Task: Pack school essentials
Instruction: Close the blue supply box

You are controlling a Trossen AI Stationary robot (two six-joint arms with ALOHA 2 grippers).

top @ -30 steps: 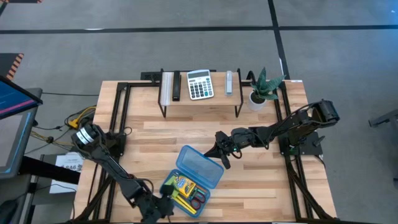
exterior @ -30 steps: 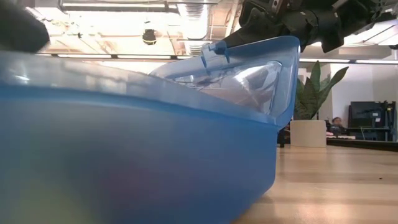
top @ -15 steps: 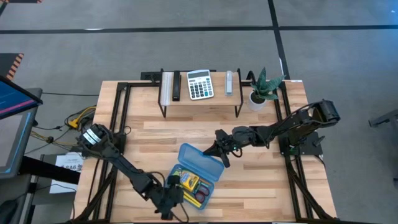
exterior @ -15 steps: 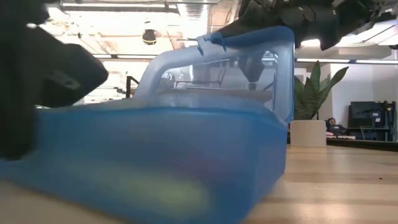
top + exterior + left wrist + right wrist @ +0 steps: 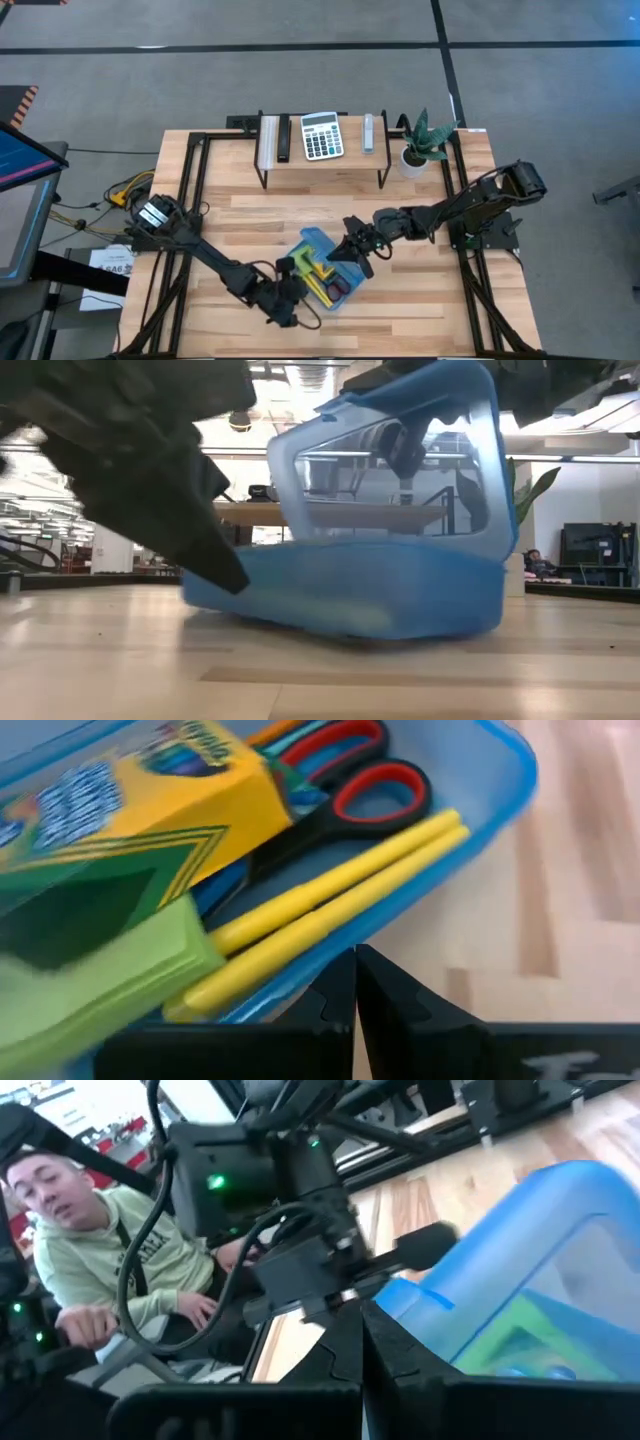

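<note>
The translucent blue case [image 5: 325, 268] sits mid-table with its lid [image 5: 400, 460] raised steeply over the tray. The left wrist view shows what lies in the tray: the yellow-green crayon box [image 5: 170, 790], the lime-green sticky-note pad [image 5: 90, 970], two yellow markers [image 5: 340, 890] and the red-handled scissors [image 5: 350, 780]. My left gripper [image 5: 292, 288] is shut at the tray's near-left side. My right gripper [image 5: 352, 252] is shut at the lid's raised free edge, on the case's far-right side. My left gripper [image 5: 355, 970] pushes with its shut fingertips against the tray's outer wall [image 5: 300, 975], coming level from the table's near-left side; the tray rests flat on the table. My right gripper [image 5: 362, 1335] meets the lid's free edge by the latch tab [image 5: 420, 1295] with its shut fingers, slanting down from the far right; the lid stands tilted over the tray.
A low shelf along the far edge carries the calculator [image 5: 321, 135] and small items, with a potted plant [image 5: 420, 145] at its right. A person in a pale hoodie [image 5: 90, 1250] sits beyond the table's near-left side. Bare wood lies left and right of the case.
My left gripper has moved from the near edge toward the far right, sliding the case along the table toward my right gripper. The tray has come in under the lid, and the lid has swung up from leaning back to standing steeply over the tray. My right gripper has hardly moved.
</note>
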